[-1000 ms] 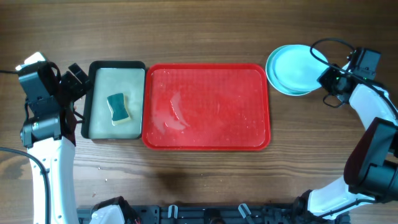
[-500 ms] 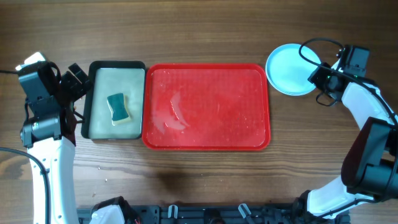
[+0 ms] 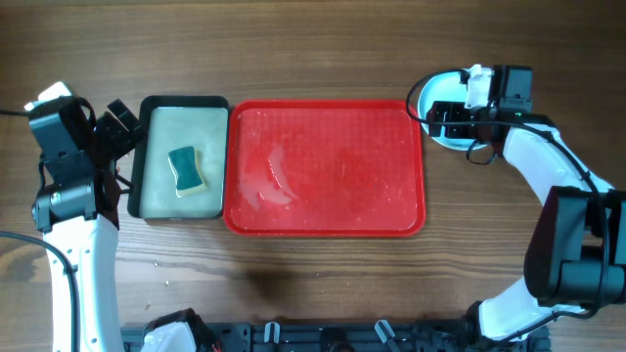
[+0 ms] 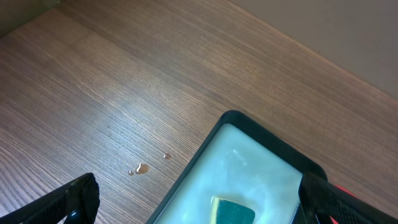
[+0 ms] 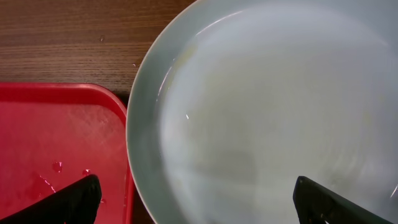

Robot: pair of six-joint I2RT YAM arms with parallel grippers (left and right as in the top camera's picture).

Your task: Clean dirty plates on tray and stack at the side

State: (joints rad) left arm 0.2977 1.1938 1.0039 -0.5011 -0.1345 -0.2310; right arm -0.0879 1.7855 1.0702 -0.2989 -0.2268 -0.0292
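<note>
The red tray (image 3: 323, 166) lies mid-table with water drops on its floor and no plate on it; its corner (image 5: 56, 149) shows in the right wrist view. The plates (image 3: 440, 139) sit stacked on the table just off the tray's right far corner. The top one, pale light-blue (image 5: 261, 112), fills the right wrist view. My right gripper (image 3: 438, 115) (image 5: 199, 202) hovers open over the stack, holding nothing. My left gripper (image 3: 119, 147) (image 4: 196, 202) is open at the far left, above the edge of the black-rimmed tray.
The black-rimmed tray (image 3: 181, 103) (image 4: 267, 149) sits against the red tray's left side and holds a green and yellow sponge (image 3: 185, 170) (image 4: 233, 211). Small drops (image 4: 142, 168) lie on the wood beside it. Bare wooden table surrounds both trays.
My right gripper has gone from shut to open, letting go of the top plate, which settled square on the stack. It has swung left over the plates. The left arm has not moved.
</note>
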